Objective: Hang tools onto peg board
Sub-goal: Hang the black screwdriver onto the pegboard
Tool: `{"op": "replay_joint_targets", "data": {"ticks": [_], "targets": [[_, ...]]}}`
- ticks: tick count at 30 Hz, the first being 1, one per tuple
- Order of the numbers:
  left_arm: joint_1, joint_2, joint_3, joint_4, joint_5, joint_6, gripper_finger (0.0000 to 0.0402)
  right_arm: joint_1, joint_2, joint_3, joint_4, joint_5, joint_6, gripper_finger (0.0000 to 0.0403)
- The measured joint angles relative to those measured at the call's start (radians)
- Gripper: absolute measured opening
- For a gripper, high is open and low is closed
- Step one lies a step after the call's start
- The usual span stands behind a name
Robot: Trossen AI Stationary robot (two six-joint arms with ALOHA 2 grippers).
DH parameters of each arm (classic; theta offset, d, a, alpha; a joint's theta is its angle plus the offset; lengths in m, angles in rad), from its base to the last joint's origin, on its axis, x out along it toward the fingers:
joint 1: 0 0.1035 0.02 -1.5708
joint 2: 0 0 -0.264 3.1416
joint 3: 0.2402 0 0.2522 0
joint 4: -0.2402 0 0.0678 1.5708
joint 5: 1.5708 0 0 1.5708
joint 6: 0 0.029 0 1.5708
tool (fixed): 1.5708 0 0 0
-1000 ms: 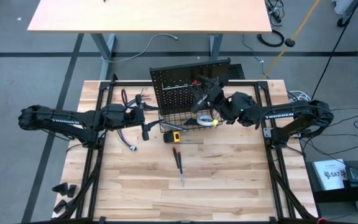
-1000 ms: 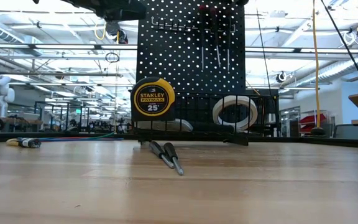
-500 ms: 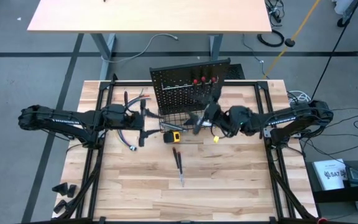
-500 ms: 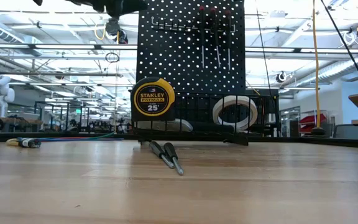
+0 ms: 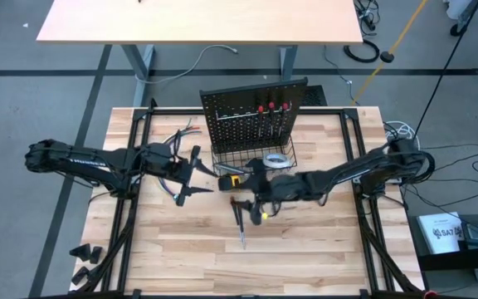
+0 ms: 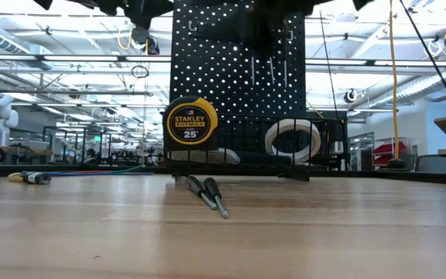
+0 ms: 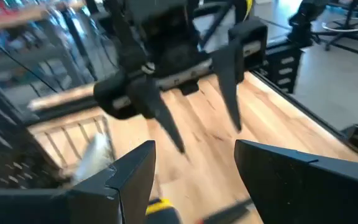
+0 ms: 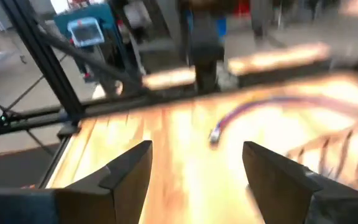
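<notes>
The black peg board [image 5: 251,116] stands at the table's far side, with three red-ended screwdrivers [image 5: 272,108] hanging on it. Its wire basket [image 5: 241,154] holds the white tape roll [image 5: 277,160]. The yellow-black tape measure [image 5: 235,181] stands on the table before the basket. Two more screwdrivers [image 5: 239,219] lie on the wood nearer the front. My right gripper [image 5: 245,193] is open and empty, high over the table near the tape measure. My left gripper [image 5: 192,176] is open and empty to the tape measure's left, facing the right gripper [image 7: 207,138].
A bundle of coloured cables [image 5: 173,141] lies on the table left of the peg board; it also shows in the right wrist view [image 8: 247,115]. Bare wood stretches along the table's front half [image 5: 247,266].
My right gripper has left the peg board, where a third screwdriver now hangs. It has swung down and toward the table's left and near edge, ending high near the tape measure. My left gripper has turned a little and shifted slightly toward the near edge.
</notes>
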Motion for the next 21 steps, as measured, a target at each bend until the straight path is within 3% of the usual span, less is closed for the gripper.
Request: {"op": "replay_joint_targets", "data": {"ticks": [9,16,21], "targets": [[-0.147,0.0,-0.064,-0.067,-0.007,-0.091,0.0226,0.068,0.166,0.0,0.003,0.012,0.369,0.0242],[-0.239,0.0,-0.126,-0.056,-0.061,-0.144,0.0226,0.111,0.24,0.0,-0.062,0.186,0.656,0.0242],[-0.279,0.0,-0.139,-0.059,-0.065,-0.168,0.0226,0.113,0.29,0.0,-0.11,0.243,0.827,0.0242]]}}
